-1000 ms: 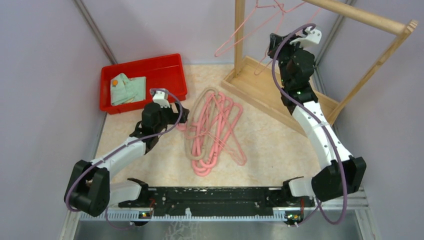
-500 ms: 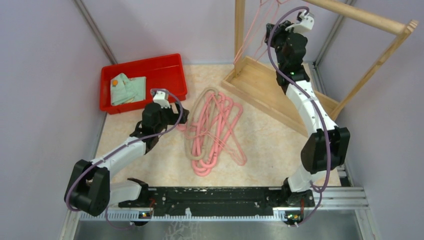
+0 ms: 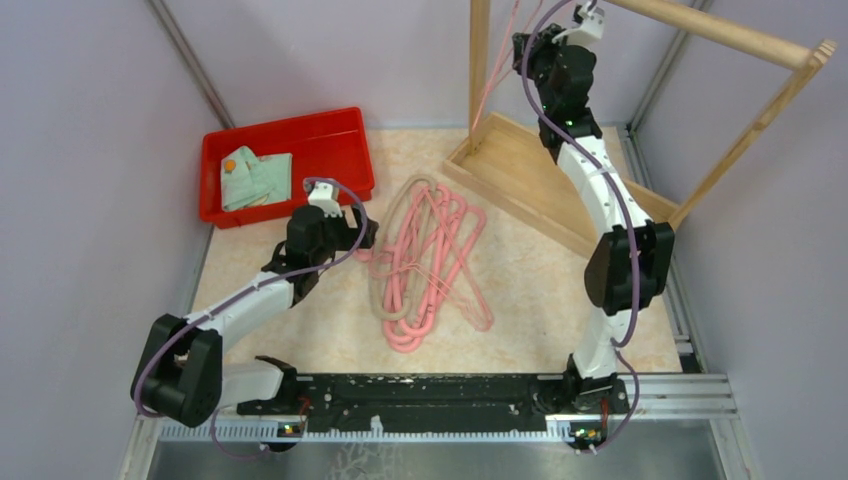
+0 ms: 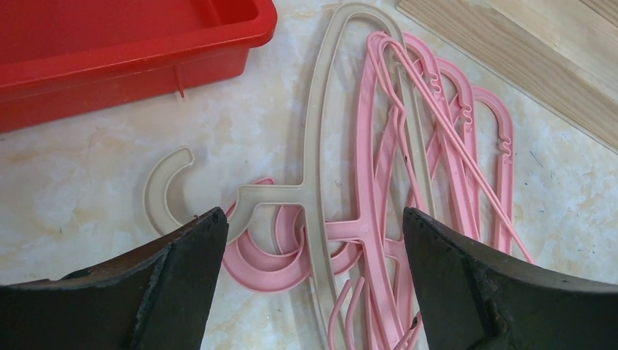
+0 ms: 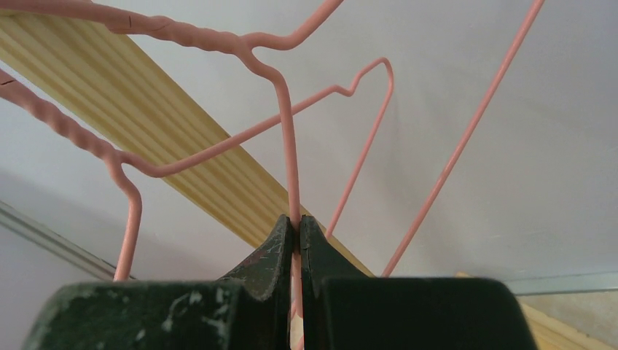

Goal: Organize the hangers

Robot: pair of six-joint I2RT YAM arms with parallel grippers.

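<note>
1. The right gripper is raised high at the back right of the scene. Its two dark, scuffed fingers are pressed together on a thin pink wire hanger. The wire runs straight up from the fingertips to a tightly twisted neck.
2. A second wire hanger, also pink and with a rope-like twisted neck, hangs just to the left of the first. One of its shoulders has a small angular notch. Neither hook is in view.
3. Behind both wires runs a pale rail of the wooden rack, with straight grain. From above, the rack is a light timber frame of slim uprights on a flat plank base, standing at the back right of the table.
4. The table top is cream with a soft marbled pattern. At its middle lies the pile of hangers, flat and overlapping. Most are thick, smooth plastic bent into long rounded loops, and most are pink.
5. One beige hanger lies on the left side of the pile, with a broad C-shaped hook. Curved pink hooks lie just beside its neck. The pink shoulders carry small scalloped notches.
6. The left gripper hovers low over the hook ends of the pile. Its wide, dark, wedge-shaped fingers are spread well apart, one on each side of the hooks. They do not touch the table.
7. A glossy red tray, rectangular with a raised rim, sits at the back left, near the left gripper. It holds a folded pale green cloth.
</note>
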